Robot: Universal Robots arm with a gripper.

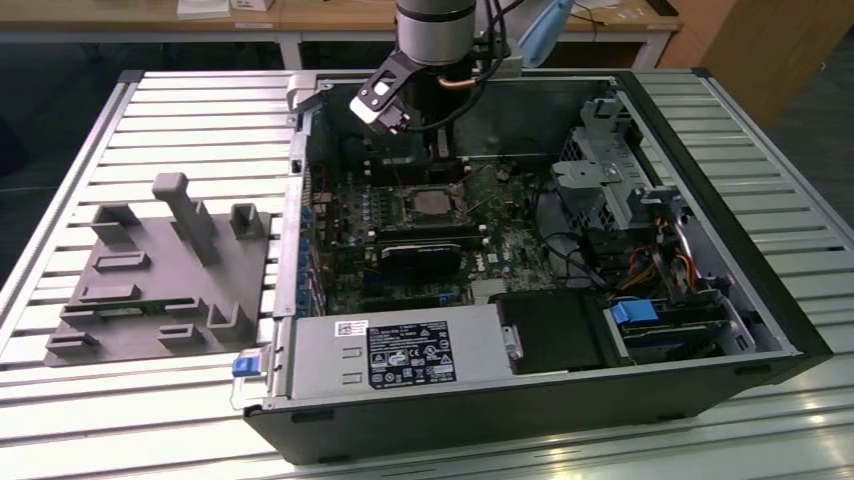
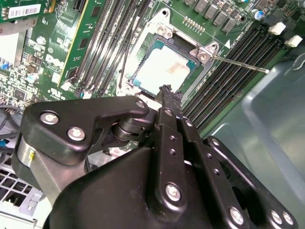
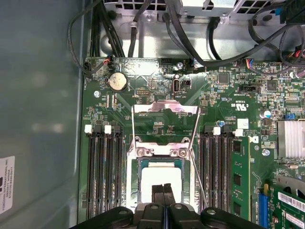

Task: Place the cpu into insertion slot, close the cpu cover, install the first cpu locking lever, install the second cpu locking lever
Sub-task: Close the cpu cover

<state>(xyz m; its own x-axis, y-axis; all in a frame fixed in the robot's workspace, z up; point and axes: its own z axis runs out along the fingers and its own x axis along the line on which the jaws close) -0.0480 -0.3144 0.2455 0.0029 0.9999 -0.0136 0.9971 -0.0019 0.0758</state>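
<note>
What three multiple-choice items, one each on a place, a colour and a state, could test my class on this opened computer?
1. Where does the cpu lie?
A outside the case; B in the insertion slot; C on the power supply.
2. What colour is the motherboard?
A red; B blue; C green.
3. How does the cpu cover stand?
A swung open, away from the slot; B shut over the cpu; C missing.

Answers: 1 B, the silvery chip sits inside the slot's rim. 2 C, green board shows in both wrist views. 3 A, its frame stands back from the slot, with board seen through its window.
</note>
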